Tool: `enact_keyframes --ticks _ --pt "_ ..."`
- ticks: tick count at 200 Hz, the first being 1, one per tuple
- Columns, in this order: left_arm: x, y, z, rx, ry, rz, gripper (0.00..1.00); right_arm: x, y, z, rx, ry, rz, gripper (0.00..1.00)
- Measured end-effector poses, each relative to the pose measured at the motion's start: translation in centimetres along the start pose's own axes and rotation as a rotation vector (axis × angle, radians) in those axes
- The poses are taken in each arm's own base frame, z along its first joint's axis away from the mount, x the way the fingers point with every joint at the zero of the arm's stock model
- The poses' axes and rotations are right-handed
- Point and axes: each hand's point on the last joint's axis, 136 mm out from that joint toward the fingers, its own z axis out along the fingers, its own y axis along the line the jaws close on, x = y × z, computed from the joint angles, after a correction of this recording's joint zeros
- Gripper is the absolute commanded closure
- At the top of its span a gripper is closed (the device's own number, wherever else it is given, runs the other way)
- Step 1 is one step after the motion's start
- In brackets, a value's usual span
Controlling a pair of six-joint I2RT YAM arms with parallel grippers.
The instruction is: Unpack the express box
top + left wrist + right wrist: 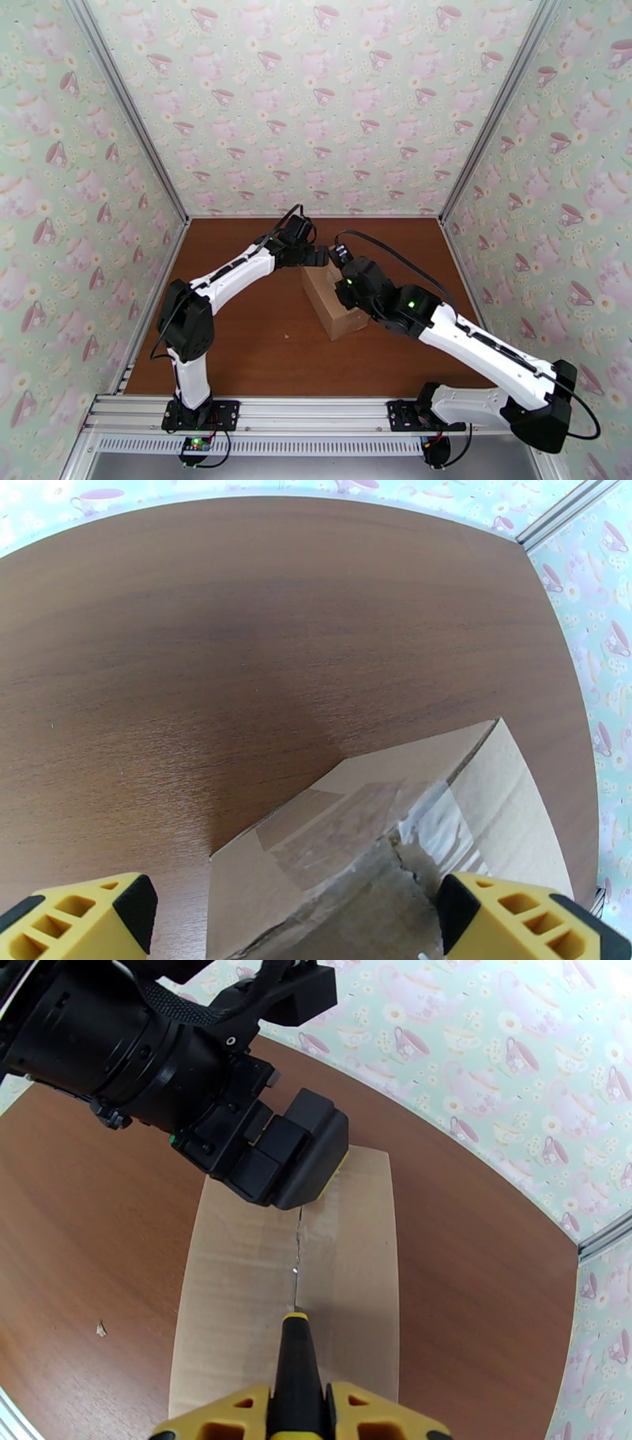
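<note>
The express box (336,304) sits on the brown table (237,347), with bare table on every side of the box. The box is closed. A thin line (298,1252) runs down the middle of the box top, and it looks a bit torn. Clear shiny tape (355,827) is stuck over one end of the box.

The left gripper (296,930) hangs over the far end of the box. Its two yellow fingers (79,918) are spread wide apart, one on each side of that end, and they hold nothing.

The right gripper (300,1414) is over the near end of the box. Its yellow fingers are squeezed tight on a black tool (296,1363). The tool points along the box top. It has a yellow ring and a thin metal tip, and the tip lies right on the line in the middle of the box.

A tiny pale scrap (100,1328) lies on the table, off to the left of the box.
</note>
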Motion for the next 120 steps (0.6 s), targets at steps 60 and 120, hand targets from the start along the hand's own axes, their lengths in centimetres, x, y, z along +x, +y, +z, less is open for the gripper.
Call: enact_keyframes --ticks 60,120 --pt "0.0 0.0 0.0 -0.001 0.000 -0.003 0.00 0.9 0.0 -0.1 -0.005 0.029 0.012 1.00" --pt "0.0 0.1 0.0 -0.005 -0.002 -0.007 0.00 1.2 0.0 -1.4 -0.019 0.048 0.013 1.00"
